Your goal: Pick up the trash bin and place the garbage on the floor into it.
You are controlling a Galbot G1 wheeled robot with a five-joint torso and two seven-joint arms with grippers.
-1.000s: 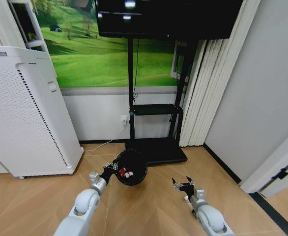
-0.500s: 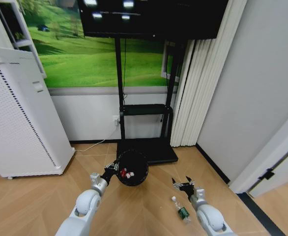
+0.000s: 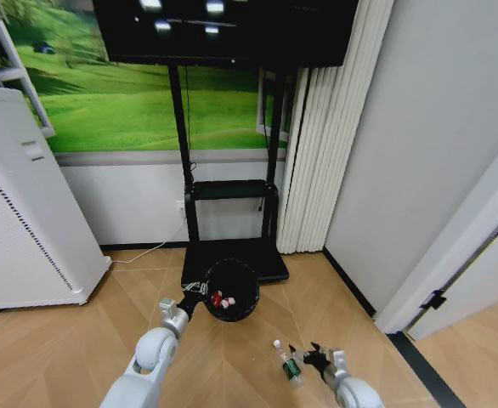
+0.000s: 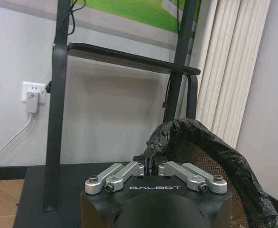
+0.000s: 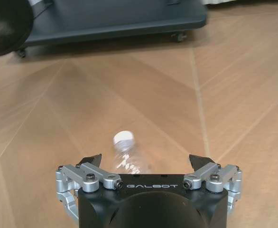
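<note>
Now: left gripper (image 4: pixel 151 167) clamped on trash bin (image 3: pixel 230 290) rim, right gripper (image 5: pixel 145 160) spread, w/ bottle (image 5: pixel 127 155) on floor beyond.

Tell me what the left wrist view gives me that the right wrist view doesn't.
Left wrist alone: the left pincer shut on the trash bin at its bag-lined rim, plus a wall socket behind the stand. Right wrist alone: the right pincer open, low over the clear bottle lying on the floor. Shared: the black TV stand base and the bin, which the right wrist catches at its corner.
</note>
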